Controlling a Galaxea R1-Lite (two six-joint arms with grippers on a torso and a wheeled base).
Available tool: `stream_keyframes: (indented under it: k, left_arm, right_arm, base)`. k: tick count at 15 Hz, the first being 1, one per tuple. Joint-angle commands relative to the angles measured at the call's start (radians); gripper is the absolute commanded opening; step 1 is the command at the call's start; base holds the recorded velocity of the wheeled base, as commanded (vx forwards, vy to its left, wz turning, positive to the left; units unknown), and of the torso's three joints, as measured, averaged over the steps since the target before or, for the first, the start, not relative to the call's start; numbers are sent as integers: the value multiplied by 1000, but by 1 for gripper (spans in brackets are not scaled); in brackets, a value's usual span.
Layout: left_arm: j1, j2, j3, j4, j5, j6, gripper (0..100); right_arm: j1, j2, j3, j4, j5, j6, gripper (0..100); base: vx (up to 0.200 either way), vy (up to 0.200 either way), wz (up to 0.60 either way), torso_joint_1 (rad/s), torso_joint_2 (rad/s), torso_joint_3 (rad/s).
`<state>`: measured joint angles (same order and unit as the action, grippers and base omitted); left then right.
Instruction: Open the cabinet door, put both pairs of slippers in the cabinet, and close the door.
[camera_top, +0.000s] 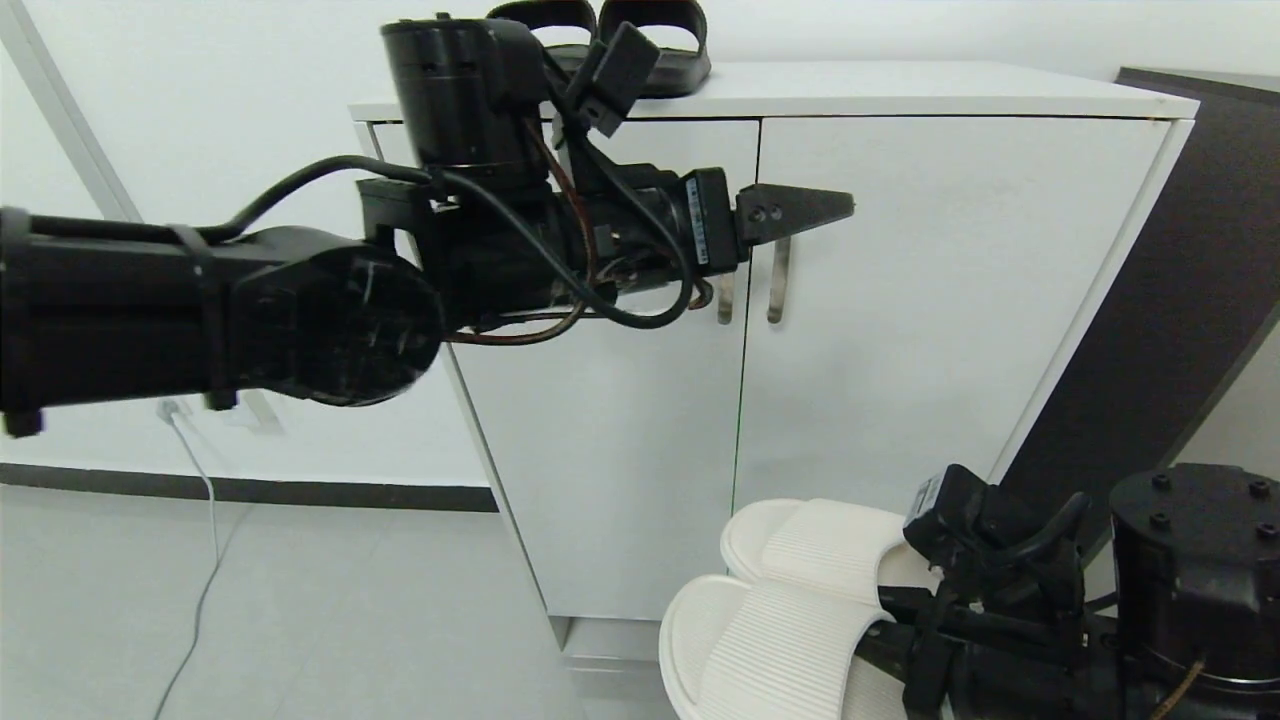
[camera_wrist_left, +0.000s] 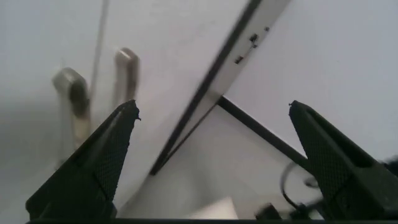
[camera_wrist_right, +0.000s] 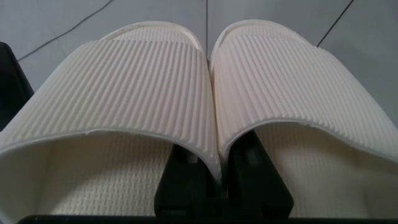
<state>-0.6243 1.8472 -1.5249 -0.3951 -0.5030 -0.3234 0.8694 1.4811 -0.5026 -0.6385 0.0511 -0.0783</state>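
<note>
Left wrist view: looks out between the two black wedge-shaped fingers (camera_wrist_left: 102, 162) of the left pincer (camera_wrist_left: 212, 109), spread wide with nothing between them. Finds a fine cross-hatched grip on their inner faces. Catches, just past one fingertip, two flat brushed-metal handles (camera_wrist_left: 127, 68) standing upright side by side on the smooth white cabinet (camera_wrist_left: 37, 37).

Head view: sets that pincer level with the handles' tops, at the seam between two closed slab doors (camera_top: 930, 300); cannot tell whether touching.

Right wrist view: finds the right pincer (camera_wrist_right: 214, 186) clamped on the white slippers (camera_wrist_right: 143, 81), pinching their two inner side walls together. Shows broad ribbed straps, rounded toes and dimpled footbeds, all matte.

Head view again: places this pair low, side by side, before the foot of the right-hand door and above the floor (camera_top: 350, 620), pale grey and smooth. Finds the black slippers (camera_top: 655, 40) resting on the cabinet's flat top, over the left-hand door, smooth-strapped and partly hidden behind the left arm. Traces a thin white cable (camera_top: 207, 520) trailing down the wall onto the floor.
</note>
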Motion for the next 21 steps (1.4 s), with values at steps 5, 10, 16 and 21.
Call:
stream_keyframes:
  k: [5, 10, 16, 21]
  left_arm:
    - [-9, 168, -156, 24, 135, 0, 100]
    - [-11, 168, -149, 24, 136, 0, 100]
    - [-11, 150, -100, 16, 135, 0, 0]
    - [-46, 73, 34, -44, 135, 4, 0]
  right_arm:
    - [-3, 2, 6, 0, 0, -1, 0]
    - [-1, 2, 6, -1, 0, -3, 0]
    - [0, -1, 21, 0, 12, -6, 0]
    - [5, -35, 50, 2, 99, -9, 0]
  base:
    - [0, 0, 0, 0, 0, 0]
    - [0, 0, 0, 0, 0, 0]
    - [0, 0, 0, 0, 0, 0]
    - [0, 0, 0, 0, 0, 0]
